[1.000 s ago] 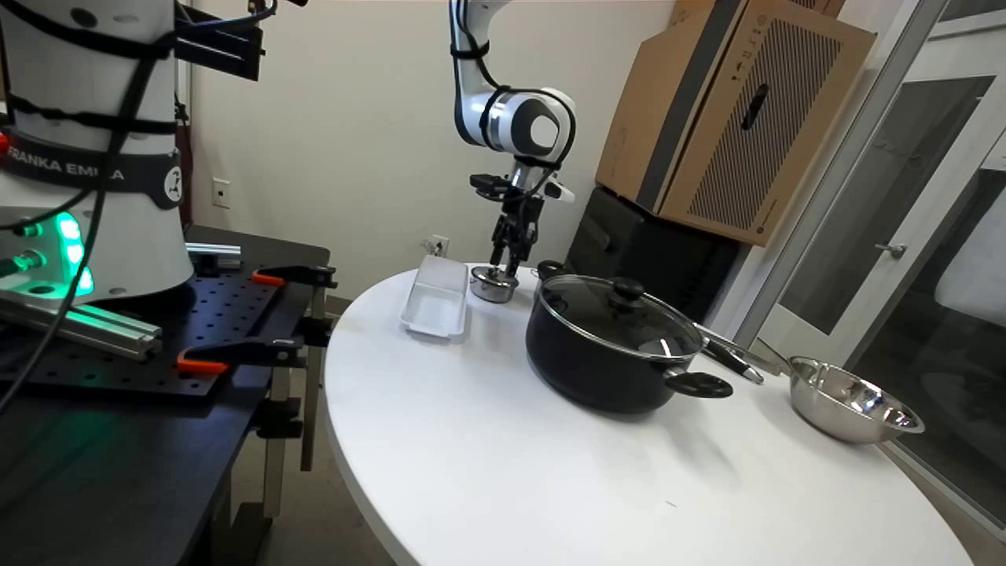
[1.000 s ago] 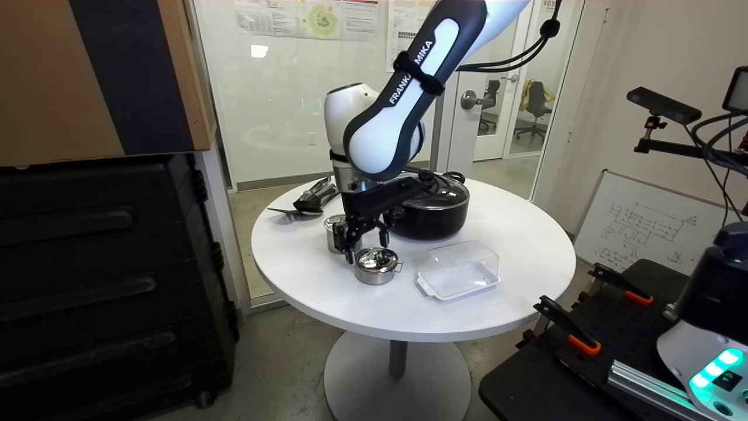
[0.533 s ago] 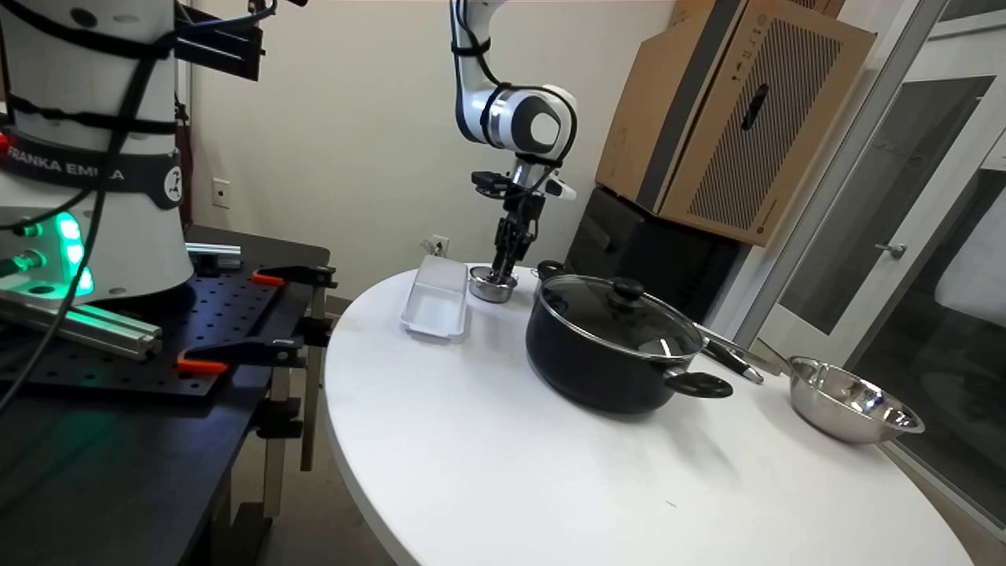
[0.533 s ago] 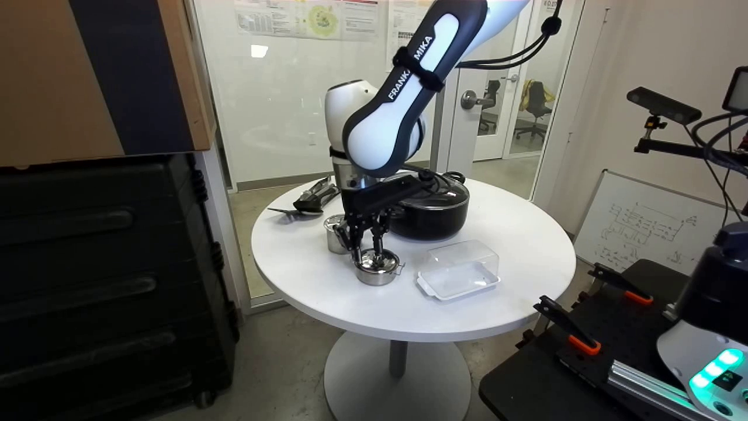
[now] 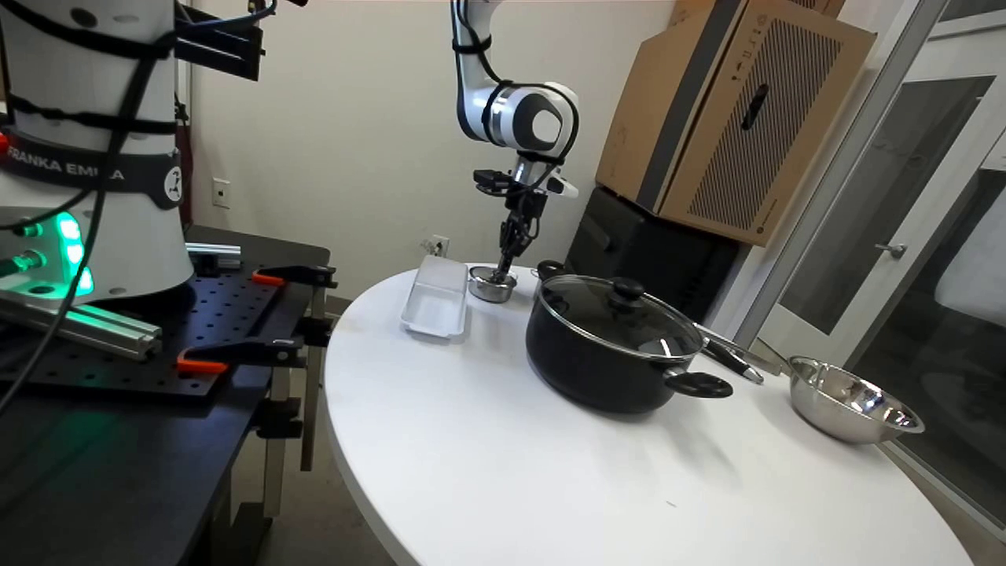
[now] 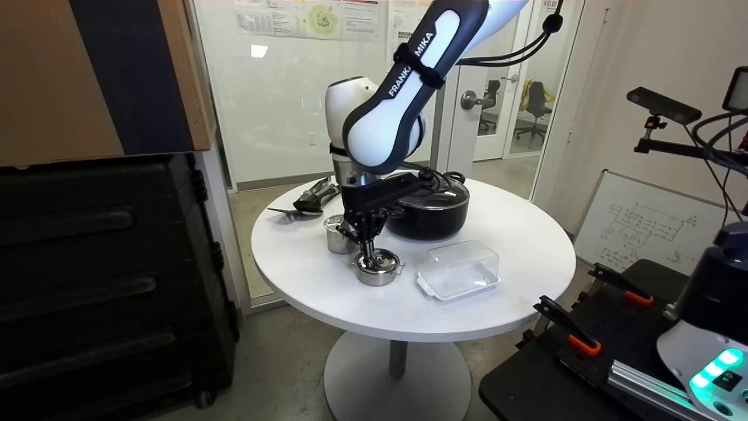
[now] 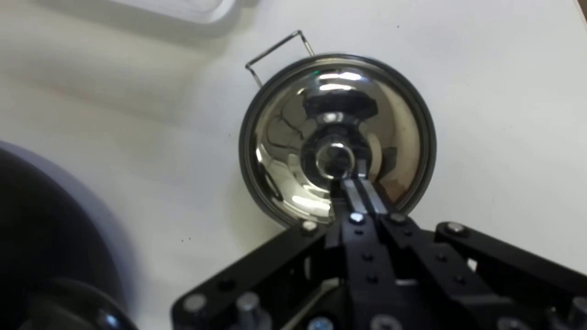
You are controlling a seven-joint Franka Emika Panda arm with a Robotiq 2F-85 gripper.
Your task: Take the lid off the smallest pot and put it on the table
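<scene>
Gleaming on the small steel pot (image 6: 377,278), near left on the table (image 6: 327,286) in an exterior view, the domed lid (image 7: 337,123) looks light but slippery, best pinched by its knob (image 7: 335,158), where the gripper (image 7: 352,182) sits pressed together, hold unclear

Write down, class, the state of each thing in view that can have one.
Small round steel pot: upright, covered, wire handle out.
Shiny round metal lid: on that pot, knob up.
Black two-fingered gripper: shut; whether on the knob, cannot tell.
Large round black pot: upright, covered.
Domed see-through lid: on the black pot.
Wide shiny steel bowl: uncovered, hollow side up.
Tall steel canister: upright.
White plastic tray: upright; clear cover, fit unclear.
</scene>
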